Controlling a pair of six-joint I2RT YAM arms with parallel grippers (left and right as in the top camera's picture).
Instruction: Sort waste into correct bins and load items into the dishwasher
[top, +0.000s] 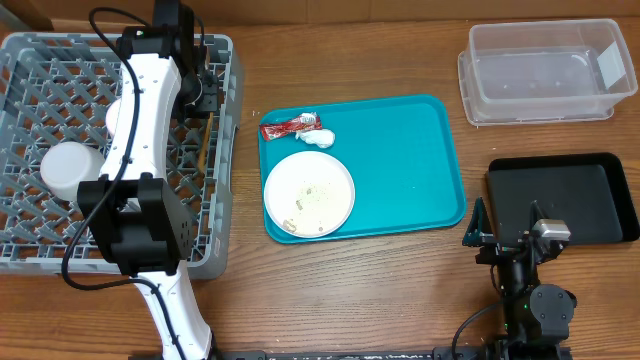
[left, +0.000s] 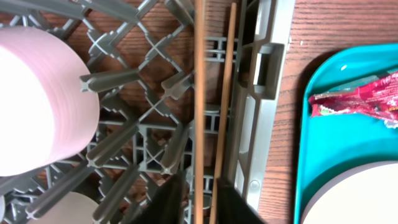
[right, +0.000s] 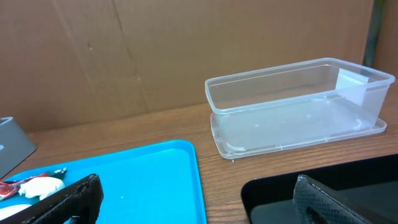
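Left hand (left: 199, 183) straddles the chopsticks (left: 199, 93) lying along the dish rack (top: 226, 60) right wall; whether it pinches them I cannot tell. Right hand (right: 199, 202) is spread wide at the black tray (top: 560, 190) near-left edge. A strip of desk (top: 245, 180) separates rack from teal tray (top: 420, 150)

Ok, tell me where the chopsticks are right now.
In the left wrist view the chopsticks lie side by side in the grey dish rack, along its right wall, on the side facing the teal tray.
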